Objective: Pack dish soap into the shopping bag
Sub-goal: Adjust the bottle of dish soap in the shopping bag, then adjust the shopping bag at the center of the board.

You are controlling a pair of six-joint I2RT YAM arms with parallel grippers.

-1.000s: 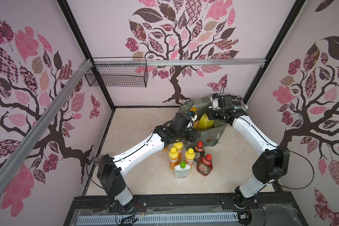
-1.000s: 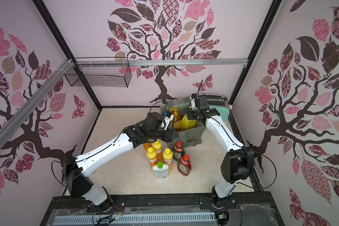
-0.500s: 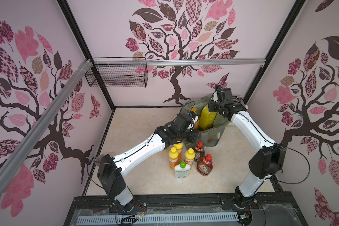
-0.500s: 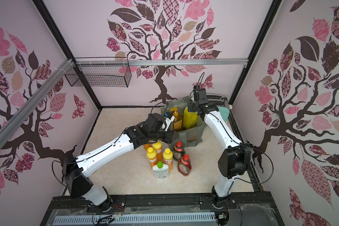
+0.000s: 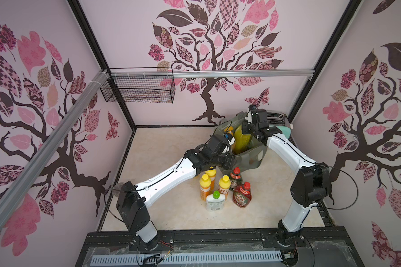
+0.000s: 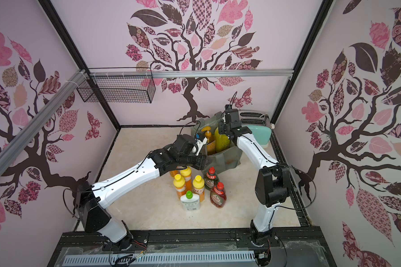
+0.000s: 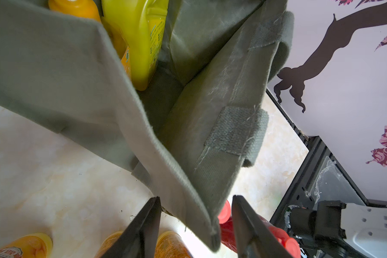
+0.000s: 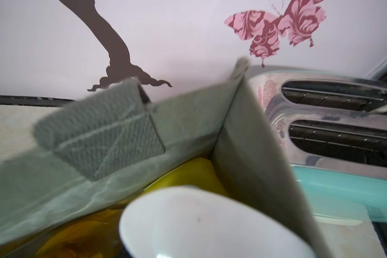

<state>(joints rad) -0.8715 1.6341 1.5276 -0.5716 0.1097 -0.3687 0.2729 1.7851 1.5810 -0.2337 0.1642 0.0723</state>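
Left end effector (image 7: pixel 196 198): jaws parted, straddling a rim corner of the grey-green fabric shopping bag (image 5: pixel 249 159). Right end effector (image 5: pixel 247 129): grip indeterminate, above big yellow white-pump bottle (image 5: pixel 240 139) standing inside bag.

Grey-green fabric tote bag (image 5: pixel 252 157); big yellow plastic bottle (image 5: pixel 241 138); pale marbled beige surface (image 5: pixel 167 150); pink-and-brown tree-patterned walls (image 5: pixel 125 34).

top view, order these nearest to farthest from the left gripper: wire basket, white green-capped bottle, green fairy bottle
1. green Fairy bottle, right beside the left gripper
2. white green-capped bottle, front of the bottle cluster
3. wire basket, high on the back wall
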